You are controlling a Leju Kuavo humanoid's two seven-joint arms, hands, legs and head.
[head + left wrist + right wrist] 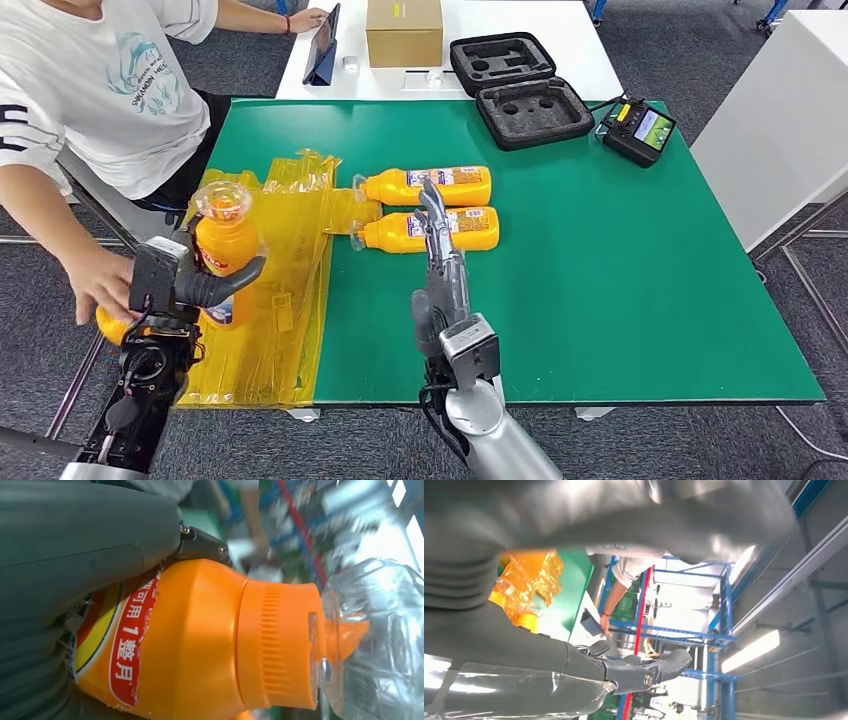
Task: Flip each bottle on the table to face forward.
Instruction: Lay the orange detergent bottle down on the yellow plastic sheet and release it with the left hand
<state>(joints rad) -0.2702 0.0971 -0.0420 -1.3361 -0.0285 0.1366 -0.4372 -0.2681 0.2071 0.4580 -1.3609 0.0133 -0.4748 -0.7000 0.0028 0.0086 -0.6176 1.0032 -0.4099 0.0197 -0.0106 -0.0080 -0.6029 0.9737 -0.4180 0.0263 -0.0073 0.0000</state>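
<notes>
Left hand gripping an orange bottle upright, clear cap on top, above the yellow plastic wrap at the left edge of the green surface. Close up from the left wrist: thumb pressed against the bottle's torn red-and-yellow label, ribbed orange collar under a clear cap. Two more orange bottles lying on their sides near the middle of the surface, caps toward the left edge: far bottle and near bottle, side by side. Right hand stretched out flat over the near bottle, fingers straight and apart, holding nothing. Person's hand just beside the left arm, off the left edge. Black foam case at the far edge.
</notes>
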